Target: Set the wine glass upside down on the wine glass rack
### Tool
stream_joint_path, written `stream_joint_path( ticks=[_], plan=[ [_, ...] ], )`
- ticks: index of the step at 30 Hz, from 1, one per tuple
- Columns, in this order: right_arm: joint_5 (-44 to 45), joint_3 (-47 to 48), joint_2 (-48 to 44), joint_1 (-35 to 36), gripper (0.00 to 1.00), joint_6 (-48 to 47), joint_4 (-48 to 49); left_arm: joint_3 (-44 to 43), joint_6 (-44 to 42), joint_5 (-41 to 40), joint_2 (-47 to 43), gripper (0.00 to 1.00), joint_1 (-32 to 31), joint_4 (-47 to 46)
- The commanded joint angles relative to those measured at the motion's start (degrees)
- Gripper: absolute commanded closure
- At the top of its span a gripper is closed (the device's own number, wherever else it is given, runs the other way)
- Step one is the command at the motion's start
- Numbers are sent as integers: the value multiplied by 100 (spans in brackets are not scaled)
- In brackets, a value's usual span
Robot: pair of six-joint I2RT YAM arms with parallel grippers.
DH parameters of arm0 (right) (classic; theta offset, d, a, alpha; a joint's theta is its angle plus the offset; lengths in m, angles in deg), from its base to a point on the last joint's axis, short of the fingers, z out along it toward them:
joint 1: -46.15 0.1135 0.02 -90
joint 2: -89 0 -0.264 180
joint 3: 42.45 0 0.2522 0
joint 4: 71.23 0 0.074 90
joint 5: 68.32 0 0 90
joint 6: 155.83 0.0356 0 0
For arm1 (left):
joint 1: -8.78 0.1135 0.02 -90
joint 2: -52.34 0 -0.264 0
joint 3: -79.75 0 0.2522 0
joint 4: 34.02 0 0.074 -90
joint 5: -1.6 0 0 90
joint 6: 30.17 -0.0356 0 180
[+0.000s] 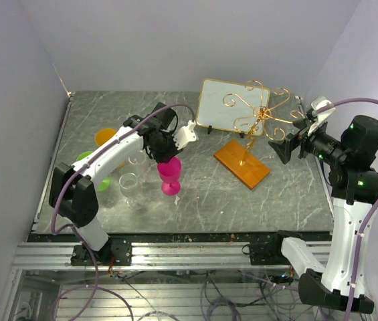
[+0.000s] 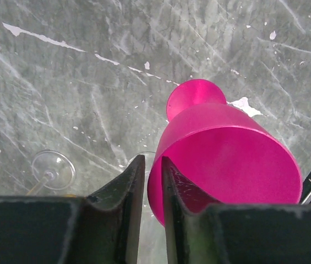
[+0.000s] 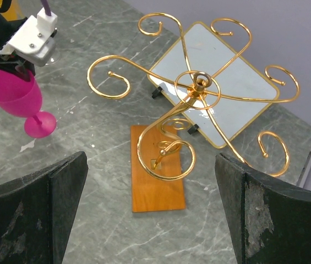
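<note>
One pink wine glass (image 1: 170, 172) stands upright on its foot, left of the middle of the grey table (image 1: 289, 194), not yet turned over. We see the left gripper (image 2: 152, 165) clenched on its rim, one finger inside the bowl and one outside, the wall pinched between them. A clear glass (image 1: 130, 187) stands just beside it toward the left edge. The wine glass rack (image 3: 199, 87) waits well apart, right of the middle, with a gold-framed panel (image 1: 225, 103) behind it near the far edge. The right gripper (image 1: 277, 147) hangs spread wide and empty at the rack's right side. In our judgement the hazard is the hold itself: a pinch on a smooth rim may slip as the glass is lifted and inverted. A wide swing could also clip the clear glass or knock the rack's thin scrolled arms, tipping the stand.
</note>
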Motion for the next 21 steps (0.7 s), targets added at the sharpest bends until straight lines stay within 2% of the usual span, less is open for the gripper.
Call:
stream_joint_path(
  ticks=[1,3,4,10,14,18,21],
  plan=[
    [98,-69,-71,-31,0,50,-16,-240,-114,-113,0,77,-54,161],
    [193,-81,-83,-31,0,136,55,-202,-149,-54,-71,90,-59,133],
    [263,-104,-105,-31,0,219,179,-185,-167,33,-142,93,-54,126],
    [501,-101,-223,-31,0,793,836,-363,-219,458,-998,93,-57,101],
    [-580,196,146,-30,4,991,918,-669,35,671,-1823,93,-59,-209],
    [-1366,360,566,9,6,1454,1311,-772,647,713,-2477,93,-58,-912],
    [-1438,361,811,365,6,1912,1890,-920,1210,661,-2708,93,-59,-1683]
  ],
)
